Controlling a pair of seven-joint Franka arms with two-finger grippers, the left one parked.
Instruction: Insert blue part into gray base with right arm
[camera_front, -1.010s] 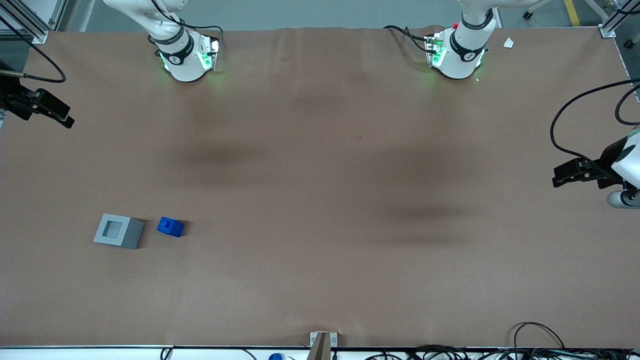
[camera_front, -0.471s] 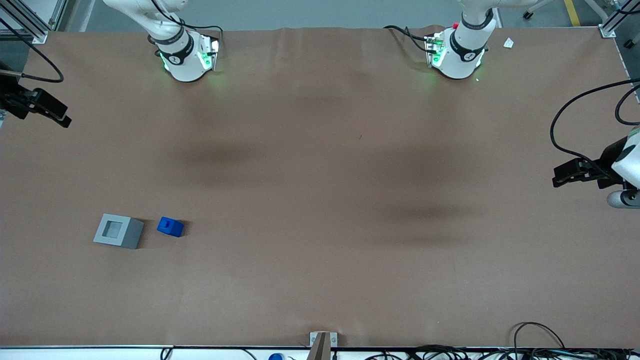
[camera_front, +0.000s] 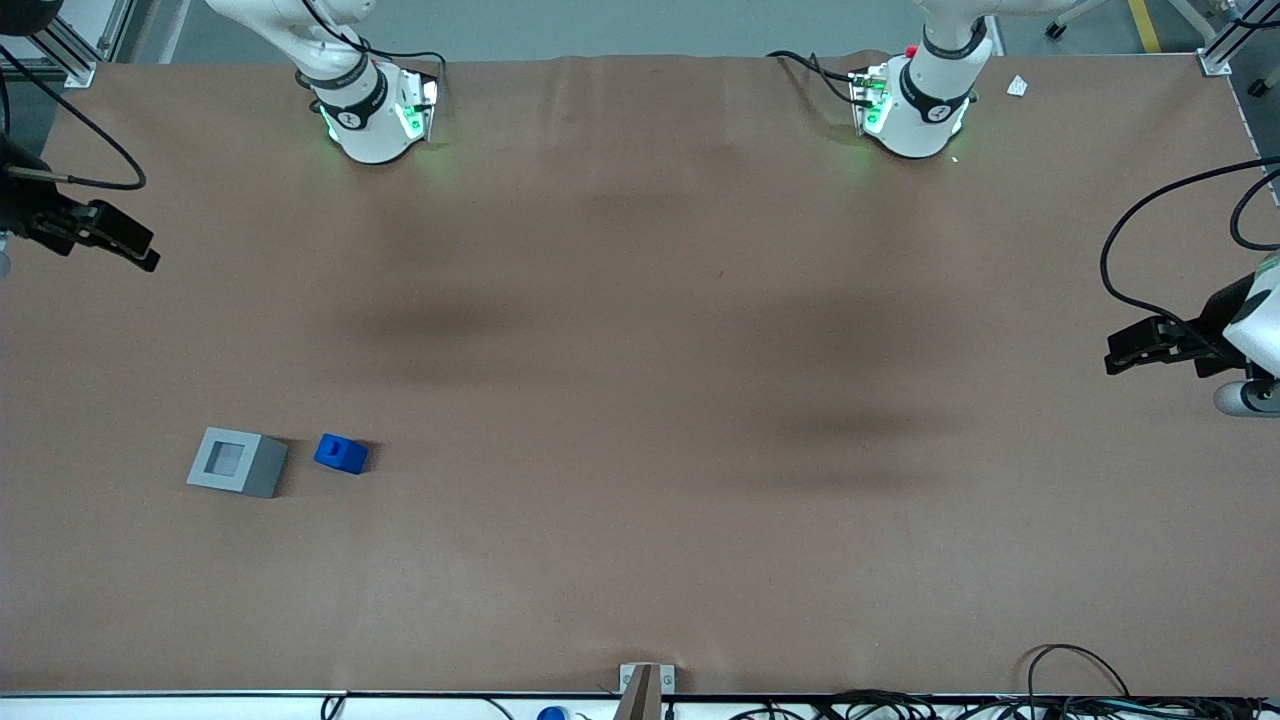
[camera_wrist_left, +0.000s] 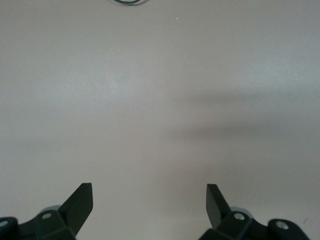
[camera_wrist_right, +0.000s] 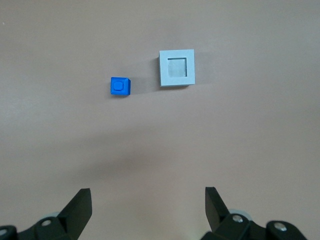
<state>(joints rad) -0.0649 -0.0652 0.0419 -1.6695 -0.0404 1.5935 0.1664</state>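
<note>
Gripper (camera_wrist_right: 146, 202) of the right arm (camera_front: 70, 215) hangs open and empty over the working arm's end edge of the counter (camera_front: 640, 560), well apart from both blocks. From there the blue part (camera_front: 341, 453) lies nearer the front camera and inward from that edge, just beside the gray base (camera_front: 237, 462) without touching, so I judge the next move is a long reach down to it.
</note>
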